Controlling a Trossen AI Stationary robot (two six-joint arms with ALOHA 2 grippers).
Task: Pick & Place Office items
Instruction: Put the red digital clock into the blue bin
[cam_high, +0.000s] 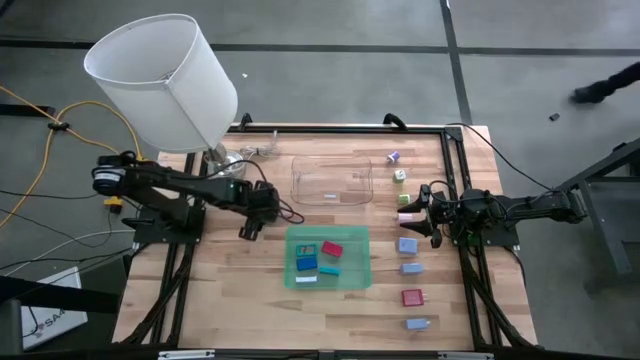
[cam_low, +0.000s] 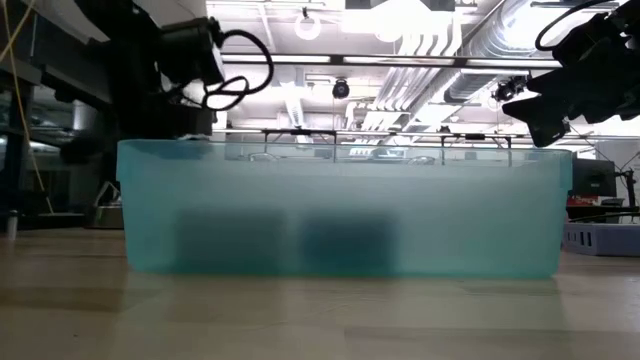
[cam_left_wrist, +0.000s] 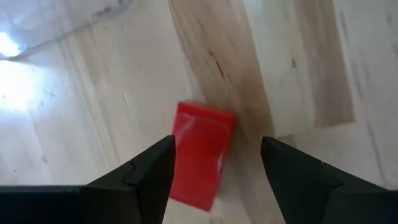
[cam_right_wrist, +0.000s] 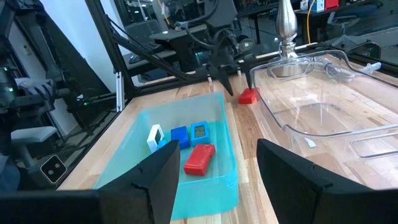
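I am looking down on a wooden table (cam_high: 230, 290) with a green translucent tray (cam_high: 352, 275) at its middle; I will place everything from that tray. Inside it are lying a red block (cam_right_wrist: 199, 158), a blue block (cam_right_wrist: 179, 136), a teal block (cam_right_wrist: 199, 131) and a white block (cam_right_wrist: 154, 138). A clear plastic tray (cam_high: 330, 180) is sitting just beyond the green one, away from the table's front edge.

My left gripper (cam_high: 247, 228) is hovering over bare wood just off the green tray's left far corner. Its fingers (cam_left_wrist: 149, 174) are standing apart, and a red flat block (cam_left_wrist: 200, 152) is lying on the table between them, not squeezed by either finger.

My right gripper (cam_high: 428, 210) is hanging to the right of the green tray, its fingers (cam_right_wrist: 155, 177) spread and holding nothing. More office items are lying in a line to the tray's right: a pale blue block (cam_high: 408, 245), a red block (cam_high: 412, 297) and others, reaching past the clear tray.

A white lampshade (cam_high: 165, 80) is standing far left of the tray.
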